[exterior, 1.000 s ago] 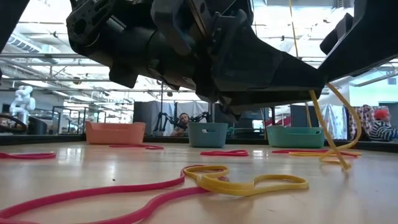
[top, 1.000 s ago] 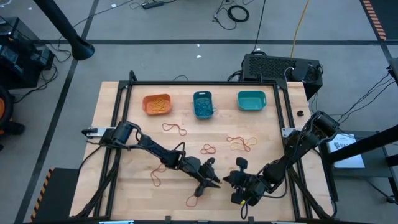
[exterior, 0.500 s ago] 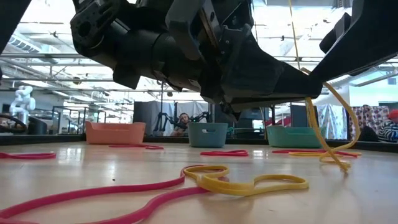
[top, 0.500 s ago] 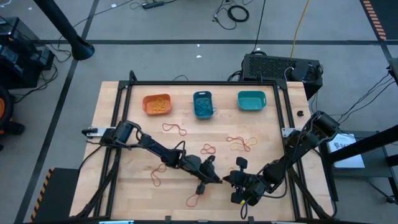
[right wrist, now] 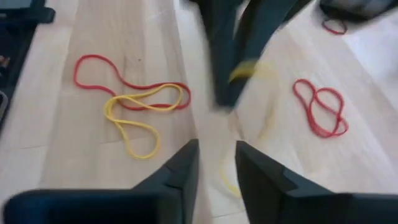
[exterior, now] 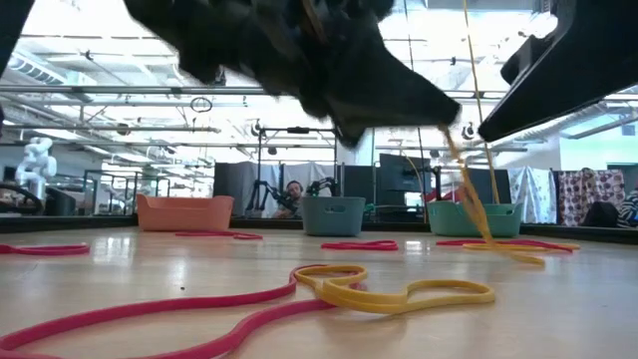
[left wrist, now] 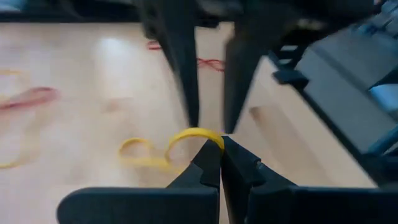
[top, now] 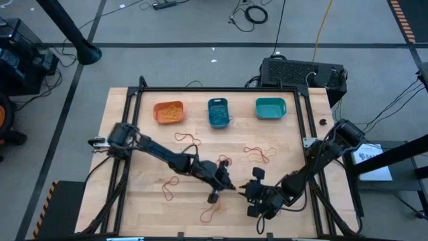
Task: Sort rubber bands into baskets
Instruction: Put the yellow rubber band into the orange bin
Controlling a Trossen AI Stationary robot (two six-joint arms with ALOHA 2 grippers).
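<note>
- left gripper [left wrist: 219, 163] is closed on a yellow rubber band [left wrist: 163, 148], lifted just above the table [top: 294, 154].
- right gripper [right wrist: 216, 163], jaws apart and empty, sits just beside it.
- orange basket [top: 168, 112], blue basket [top: 219, 111] and teal basket [top: 270, 108] line the far edge.

Blurred and cut-off parts

Low view: left arm [exterior: 299, 50] smeared, cropped by the top edge; the yellow band [exterior: 469, 199] hanging from it streaks. Right wrist view: left gripper's fingers [right wrist: 225, 56] blurred, band beside them a yellow smudge. Basket contents [top: 219, 114] too small to count.
</note>
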